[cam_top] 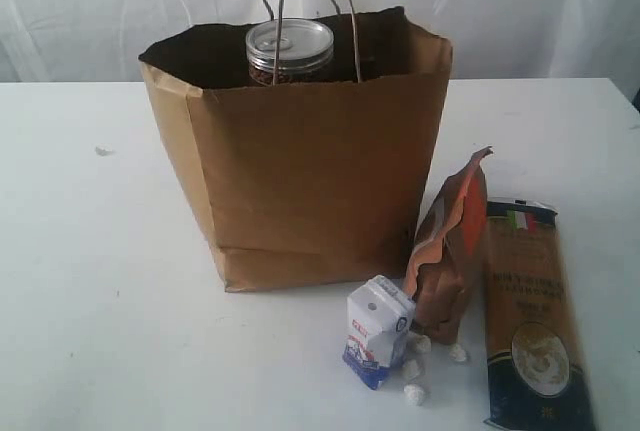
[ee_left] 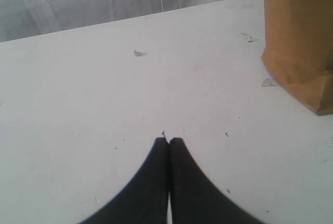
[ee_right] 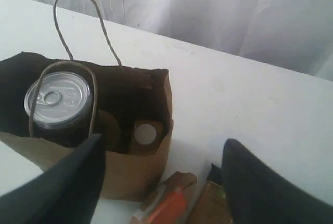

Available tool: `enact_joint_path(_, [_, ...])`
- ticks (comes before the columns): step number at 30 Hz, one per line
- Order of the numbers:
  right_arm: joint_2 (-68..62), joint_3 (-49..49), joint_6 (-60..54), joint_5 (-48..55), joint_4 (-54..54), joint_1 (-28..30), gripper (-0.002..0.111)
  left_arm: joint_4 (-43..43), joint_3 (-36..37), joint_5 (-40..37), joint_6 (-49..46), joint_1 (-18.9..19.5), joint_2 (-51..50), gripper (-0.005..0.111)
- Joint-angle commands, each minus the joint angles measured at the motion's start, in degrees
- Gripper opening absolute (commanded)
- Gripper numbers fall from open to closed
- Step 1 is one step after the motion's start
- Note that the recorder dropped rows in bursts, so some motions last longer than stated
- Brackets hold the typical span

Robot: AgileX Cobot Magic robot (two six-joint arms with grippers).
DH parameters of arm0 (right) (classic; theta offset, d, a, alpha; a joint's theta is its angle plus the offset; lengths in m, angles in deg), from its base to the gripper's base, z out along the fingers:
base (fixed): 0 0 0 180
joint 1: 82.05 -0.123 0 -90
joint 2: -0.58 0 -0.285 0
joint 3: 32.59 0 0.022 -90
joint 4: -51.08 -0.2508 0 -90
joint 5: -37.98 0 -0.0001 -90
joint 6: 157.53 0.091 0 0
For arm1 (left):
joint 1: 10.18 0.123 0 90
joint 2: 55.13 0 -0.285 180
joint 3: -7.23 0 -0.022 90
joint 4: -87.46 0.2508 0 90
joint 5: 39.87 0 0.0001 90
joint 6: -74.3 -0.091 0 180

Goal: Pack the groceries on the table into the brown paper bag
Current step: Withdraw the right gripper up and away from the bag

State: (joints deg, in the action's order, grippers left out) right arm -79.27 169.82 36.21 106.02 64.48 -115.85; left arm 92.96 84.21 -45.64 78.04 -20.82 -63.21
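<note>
Exterior view, bag taken as dial centre.

- Nearest, at 5 o'clock: small white-blue carton (cam_top: 378, 336), upright on the table (cam_top: 100, 301), white crumbs (cam_top: 412, 391) just beside it.
- At 4 o'clock: spaghetti pack (cam_top: 535, 331) lying flat, long axis on the 6–12 line, near end cut off by the frame.
- Between the two, touching the bag's corner: brown-orange pouch (cam_top: 450, 251), standing, top leaning toward 1 o'clock.
- Centre: brown paper bag (cam_top: 310, 181), open. Pull-tab can (cam_top: 290, 48) shows inside at the rim.

Right gripper (ee_right: 164, 182): jaws spread wide, nothing between them, poised over the pouch beside the bag. Judged the nearer arm for all three loose items.

Left gripper (ee_left: 169, 142): fingers pressed together, empty, low over bare table, on the far side of the bag from the groceries.

Unclear: pale round shape (ee_right: 144, 134) deep in the bag. Jar and bottle not identifiable.
</note>
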Motion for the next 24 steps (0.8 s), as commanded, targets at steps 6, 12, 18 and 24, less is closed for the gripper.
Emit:
enact_joint_path(6, [8.8, -4.9, -3.5, 1.9, 0.8, 0.3, 0.06, 0.0, 0.2, 0.2, 0.1, 0.2, 0.3, 0.0])
enact_joint_path(12, [15.6, -12.9, -4.1, 1.9, 0.8, 0.3, 0.048, 0.0, 0.2, 0.2, 0.1, 0.2, 0.3, 0.0])
enact_joint_path(18, [21.6, -23.7, -4.8, 1.9, 0.1, 0.3, 0.024, 0.0, 0.2, 0.2, 0.1, 0.2, 0.3, 0.0])
enact_joint_path(24, [27.4, -35.0, -4.8, -1.2, -1.0, 0.3, 0.021, 0.0, 0.2, 0.2, 0.1, 0.2, 0.3, 0.0])
